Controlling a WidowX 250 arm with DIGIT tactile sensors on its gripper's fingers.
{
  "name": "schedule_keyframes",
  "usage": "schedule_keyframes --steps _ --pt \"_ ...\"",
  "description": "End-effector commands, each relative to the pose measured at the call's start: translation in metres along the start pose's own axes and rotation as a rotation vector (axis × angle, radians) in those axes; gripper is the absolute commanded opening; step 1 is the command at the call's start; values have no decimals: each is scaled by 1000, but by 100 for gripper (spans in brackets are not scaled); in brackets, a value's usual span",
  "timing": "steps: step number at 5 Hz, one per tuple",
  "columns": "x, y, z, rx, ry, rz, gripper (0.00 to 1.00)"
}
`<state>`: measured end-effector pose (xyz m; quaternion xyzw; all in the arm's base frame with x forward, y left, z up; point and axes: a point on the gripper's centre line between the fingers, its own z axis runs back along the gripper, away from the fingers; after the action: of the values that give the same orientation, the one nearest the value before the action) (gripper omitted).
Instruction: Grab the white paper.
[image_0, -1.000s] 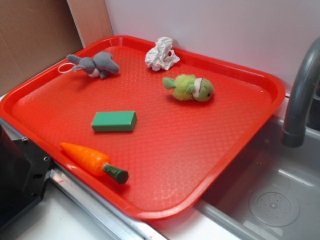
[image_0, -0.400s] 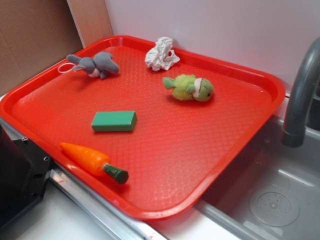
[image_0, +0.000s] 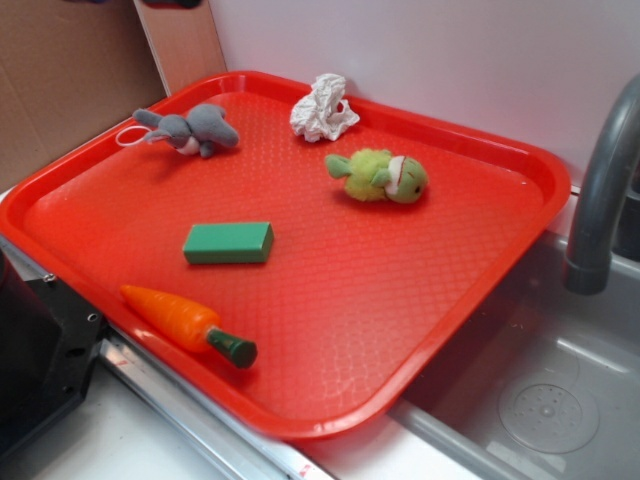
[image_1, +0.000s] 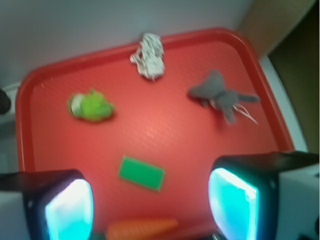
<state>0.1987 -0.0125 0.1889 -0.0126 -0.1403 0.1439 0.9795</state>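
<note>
Exterior view: the white paper (image_0: 323, 108) sits at the tray's (image_0: 520, 225) twelve o'clock edge, apart from the green plush (image_0: 380, 177).

Wrist view: the gripper (image_1: 150, 202) hangs high, jaws wide apart. Best to travel toward twelve o'clock, centre over the paper (image_1: 149, 55), then descend.

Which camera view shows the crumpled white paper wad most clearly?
The exterior view: the crumpled white paper wad is sharp, its creases visible, near the red plastic tray's far rim. The wrist view shows it too, but blurred.
</note>
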Motion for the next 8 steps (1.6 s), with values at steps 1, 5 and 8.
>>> schedule_keyframes --steps 1,5,8 --pt "46 5 -49 -33 -52 55 100" --pt "113 32 -149 54 -46 45 100" --pt "130 31 -178 66 51 -24 55"
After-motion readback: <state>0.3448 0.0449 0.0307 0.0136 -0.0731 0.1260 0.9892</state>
